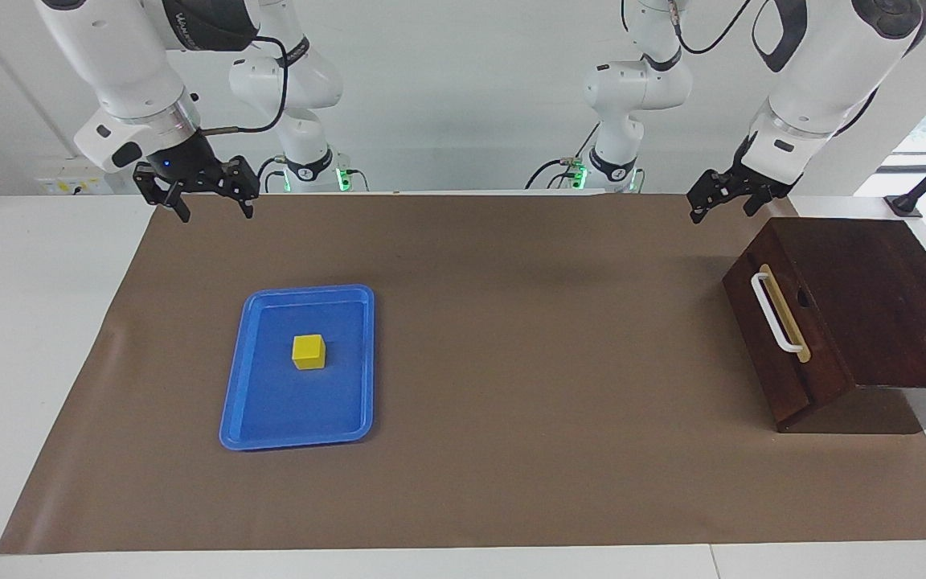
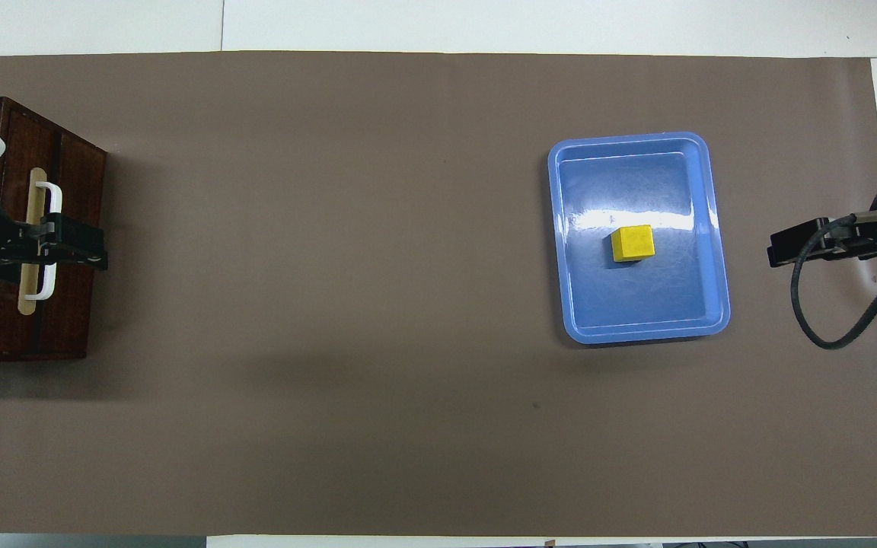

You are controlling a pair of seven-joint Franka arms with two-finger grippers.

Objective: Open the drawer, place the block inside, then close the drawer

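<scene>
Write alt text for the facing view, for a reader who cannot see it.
A small yellow cube block sits in a blue rectangular plastic tray on a brown table mat, while a dark wooden box's drawer with a white bar handle stands shut at the left arm's end. The left claw and right claw hang open, holding nothing.

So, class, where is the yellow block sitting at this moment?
The yellow block sits in the blue tray, near its middle, toward the right arm's end of the table. In both views it is untouched, well away from the closed drawer.
</scene>
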